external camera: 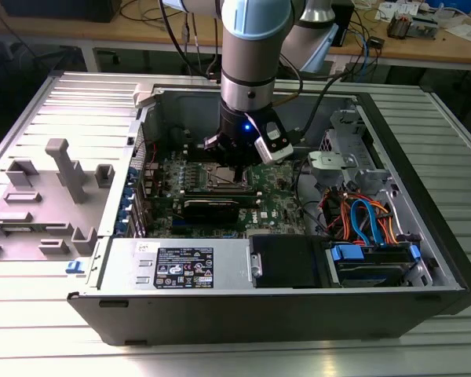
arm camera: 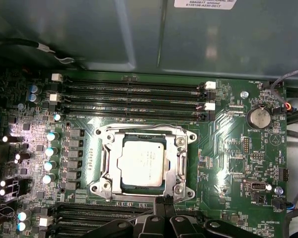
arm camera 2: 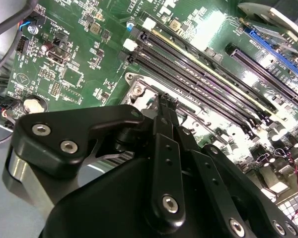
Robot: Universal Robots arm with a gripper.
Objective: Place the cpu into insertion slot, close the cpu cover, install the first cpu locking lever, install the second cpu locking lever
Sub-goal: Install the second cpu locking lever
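Black links and screws of my gripper [arm camera 2: 167, 101] sit closest to the lens in the second wrist view, and its fingers are pressed together into one narrow tip with nothing between them. That tip rests at the silver edge of the cpu cover [arm camera: 141, 161], on a side of the socket next to memory slots.

In the first wrist view the cover lies flat over the insertion slot [arm camera: 105, 184], and the cpu [arm camera: 142, 162] sits inside its window, grey top facing up with faint print I cannot read. Small white lettering marks the green board [arm camera: 228, 148] near the battery; it is too fine to make out. Long black memory slots [arm camera: 131, 96] run beside the socket.

From the exterior view, my arm [external camera: 255, 55] reaches down into the open computer case [external camera: 243, 306], which carries a black label [external camera: 184, 267] with unreadable text.
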